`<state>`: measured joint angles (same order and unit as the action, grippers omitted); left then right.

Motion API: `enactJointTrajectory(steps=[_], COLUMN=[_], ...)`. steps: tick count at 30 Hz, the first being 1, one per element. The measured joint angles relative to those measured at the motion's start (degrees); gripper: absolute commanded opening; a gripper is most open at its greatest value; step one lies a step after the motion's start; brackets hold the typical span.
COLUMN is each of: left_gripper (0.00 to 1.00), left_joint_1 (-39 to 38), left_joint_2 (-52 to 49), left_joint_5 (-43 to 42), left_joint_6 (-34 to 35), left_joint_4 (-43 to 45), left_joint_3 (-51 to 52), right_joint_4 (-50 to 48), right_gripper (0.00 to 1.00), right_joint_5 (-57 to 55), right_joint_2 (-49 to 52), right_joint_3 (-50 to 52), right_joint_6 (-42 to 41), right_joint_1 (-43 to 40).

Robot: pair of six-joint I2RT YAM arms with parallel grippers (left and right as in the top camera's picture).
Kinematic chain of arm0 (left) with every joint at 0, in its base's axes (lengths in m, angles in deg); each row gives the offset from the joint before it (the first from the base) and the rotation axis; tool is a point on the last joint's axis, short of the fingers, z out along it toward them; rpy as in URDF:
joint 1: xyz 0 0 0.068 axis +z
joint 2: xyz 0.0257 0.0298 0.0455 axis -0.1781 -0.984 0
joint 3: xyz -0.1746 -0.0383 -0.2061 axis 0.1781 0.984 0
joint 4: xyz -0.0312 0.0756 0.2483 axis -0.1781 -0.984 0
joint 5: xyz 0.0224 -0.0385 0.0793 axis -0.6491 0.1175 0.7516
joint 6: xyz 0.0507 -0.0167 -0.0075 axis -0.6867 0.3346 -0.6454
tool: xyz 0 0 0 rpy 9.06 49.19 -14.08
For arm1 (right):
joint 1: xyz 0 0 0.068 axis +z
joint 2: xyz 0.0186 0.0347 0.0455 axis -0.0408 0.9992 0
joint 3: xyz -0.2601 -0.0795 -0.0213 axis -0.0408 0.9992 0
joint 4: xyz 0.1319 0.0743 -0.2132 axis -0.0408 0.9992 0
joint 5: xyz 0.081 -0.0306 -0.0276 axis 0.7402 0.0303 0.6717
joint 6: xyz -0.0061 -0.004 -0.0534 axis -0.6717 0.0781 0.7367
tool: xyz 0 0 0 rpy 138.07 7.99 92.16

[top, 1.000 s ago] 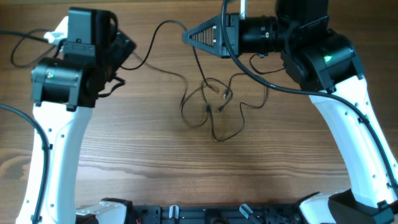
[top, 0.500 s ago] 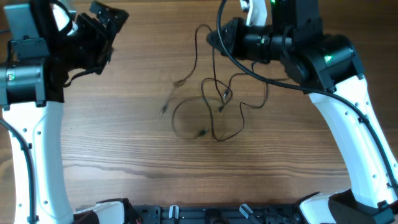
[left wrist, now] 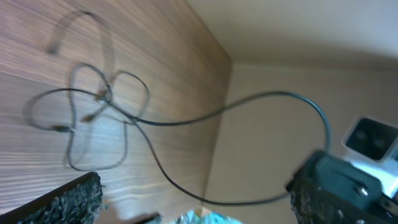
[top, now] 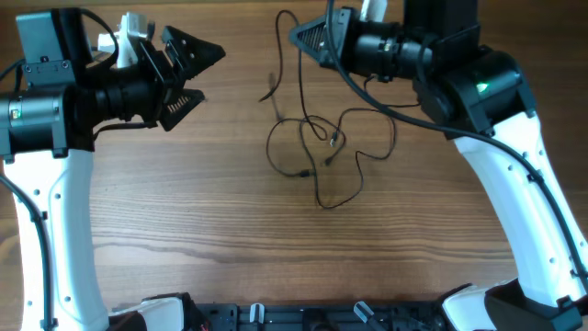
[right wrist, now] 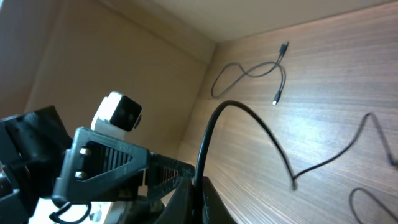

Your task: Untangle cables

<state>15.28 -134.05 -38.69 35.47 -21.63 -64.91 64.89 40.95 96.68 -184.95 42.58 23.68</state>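
Note:
The cables lie as a loose knot of thin black loops in the middle of the wooden table. One strand rises from the knot to my right gripper, which is shut on it at the far edge. Its free plug end hangs left of that strand. The right wrist view shows the pinched cable arching up out of the shut right gripper. My left gripper stands open to the left, pointing at the knot and holding nothing. The knot appears far ahead of the open left gripper.
A separate thin cable with plug ends lies apart on the table near its far left corner. The beige wall runs along the table's far edge. The right arm's camera housing stands close to the right gripper.
The left gripper has swung from the far left edge to point right, jaws open. The strand that ran towards it has fallen back near the knot. The right gripper keeps its grip, lowered slightly.

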Motion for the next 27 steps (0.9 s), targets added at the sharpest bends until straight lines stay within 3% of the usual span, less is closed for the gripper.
enactJointTrajectory(steps=[10, 27], left_gripper=[0.9, 0.69], left_joint_1=[0.0, -1.49], left_joint_2=[0.0, 0.0], left_joint_5=[-4.24, -3.89], left_joint_6=[11.89, 24.28], left_joint_4=[3.39, 4.48], left_joint_3=[0.0, 0.0], right_joint_4=[3.08, -1.6], right_gripper=[0.04, 0.04], right_joint_5=[-0.2, -1.22], right_joint_2=[4.81, 5.16], right_joint_3=[0.02, 0.02], right_joint_6=[8.55, 11.06], right_joint_1=[6.8, 12.04])
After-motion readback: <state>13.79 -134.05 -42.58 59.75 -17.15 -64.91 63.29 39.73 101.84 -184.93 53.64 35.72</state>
